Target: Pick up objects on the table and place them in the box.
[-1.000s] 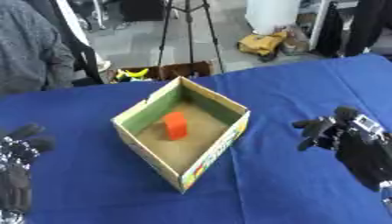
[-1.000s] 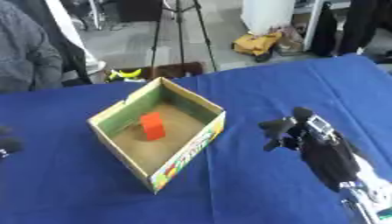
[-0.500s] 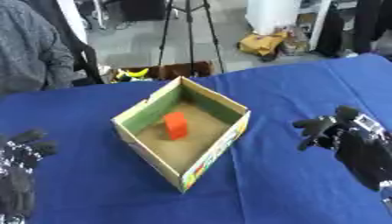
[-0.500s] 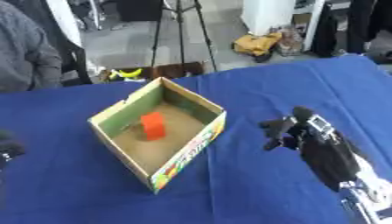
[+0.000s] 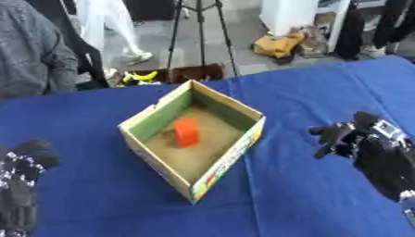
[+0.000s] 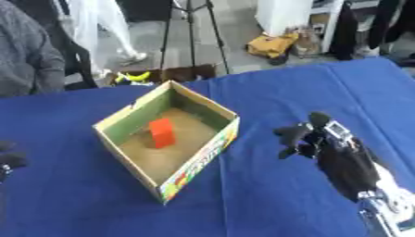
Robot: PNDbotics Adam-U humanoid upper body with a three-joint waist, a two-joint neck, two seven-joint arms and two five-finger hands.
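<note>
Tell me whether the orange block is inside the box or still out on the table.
Inside. The orange block stands on the brown floor of the open box, enclosed by its walls.

You were working in what looked like a lab or demo room: a table under a blue cloth (image 5: 308, 92), a bare grey floor (image 5: 235, 51) behind it, a black tripod (image 5: 198, 32) standing there, yellow gear (image 5: 278, 45) dumped on the ground, and one person at the left of the table and another walking past behind it.
</note>
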